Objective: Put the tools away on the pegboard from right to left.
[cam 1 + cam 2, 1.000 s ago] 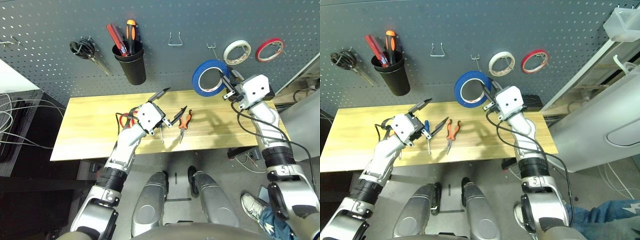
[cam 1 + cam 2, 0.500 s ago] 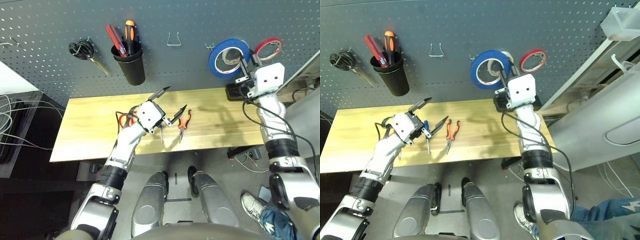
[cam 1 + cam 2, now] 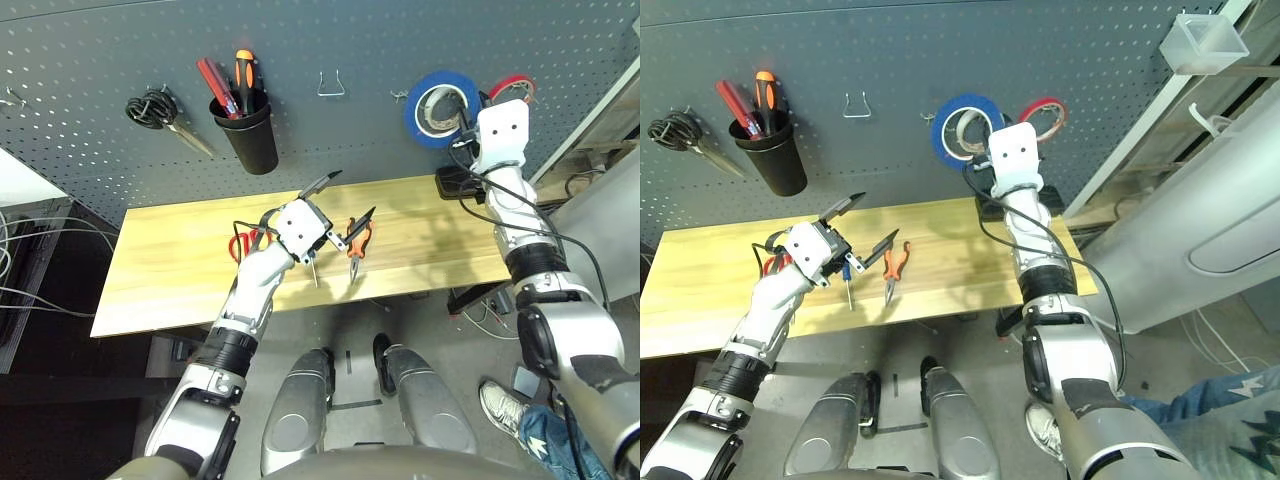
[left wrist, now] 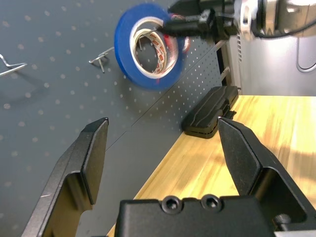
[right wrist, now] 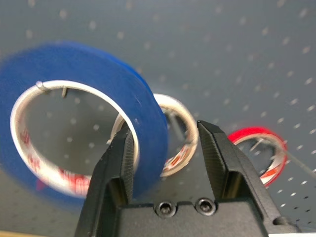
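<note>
Carried within the last second toward 1 o'clock of the head view: blue tape ring. Now standing out from the pegboard, overlapping the white tape ring, with the red tape ring at its 3 o'clock. Seen through its hole at 11 o'clock, in the right wrist view: a hook tip, apparently bearing the ring.

Right gripper: clamp slackened, jaws parted astride the band, a gap showing at the outer finger. Judged a release in progress; first and rightmost tool taken as hung, pending a clean withdrawal without dragging the ring off.

Left gripper: spread wide, holding nothing, unmoved above the table.

Remaining on the table: orange-and-black-handled pliers at 6 o'clock of the left gripper, small blue-handled screwdriver at 7 o'clock, red-handled scissors at 8 o'clock. Next in right-to-left order, by position: pliers.
</note>
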